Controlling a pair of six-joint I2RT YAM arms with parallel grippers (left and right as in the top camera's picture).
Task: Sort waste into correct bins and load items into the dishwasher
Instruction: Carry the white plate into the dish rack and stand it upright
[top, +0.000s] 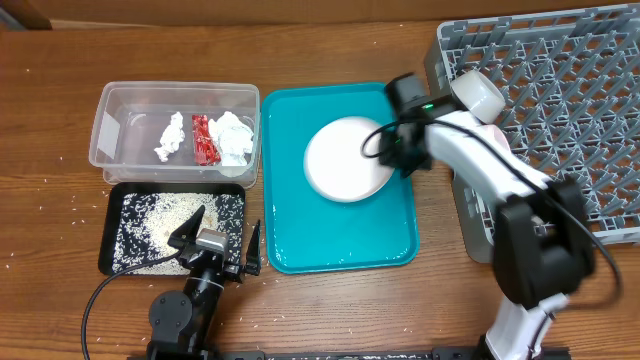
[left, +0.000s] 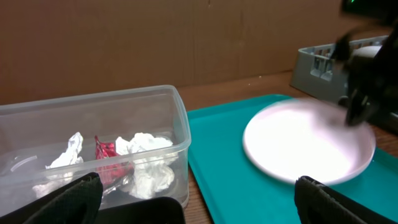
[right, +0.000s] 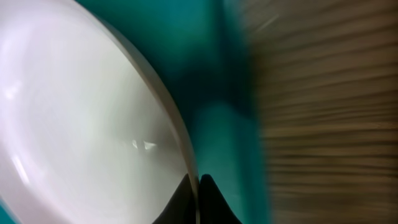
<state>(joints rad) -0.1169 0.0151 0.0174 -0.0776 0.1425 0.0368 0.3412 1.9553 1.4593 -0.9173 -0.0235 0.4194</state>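
My right gripper (top: 392, 150) is shut on the right rim of the round white plate (top: 345, 158), held over the teal tray; its two black fingertips (right: 199, 186) pinch the plate's edge (right: 93, 124). The plate also shows in the left wrist view (left: 308, 143). The clear tub (top: 115, 135) holds the red wrapper (top: 204, 138) and white tissue wads (top: 232, 137). The black tray (top: 112, 250) holds rice grains (top: 160, 215). My left gripper (top: 215, 240) is open and empty over the black tray's front right. The grey dish rack (top: 560, 90) stands at the right. Chopsticks are not in view.
The teal serving tray (top: 340, 245) lies in the middle between the bins and the rack. Loose rice grains (top: 55, 195) are scattered on the wooden table at the left. A white cup or bowl sits just inside the rack's left edge.
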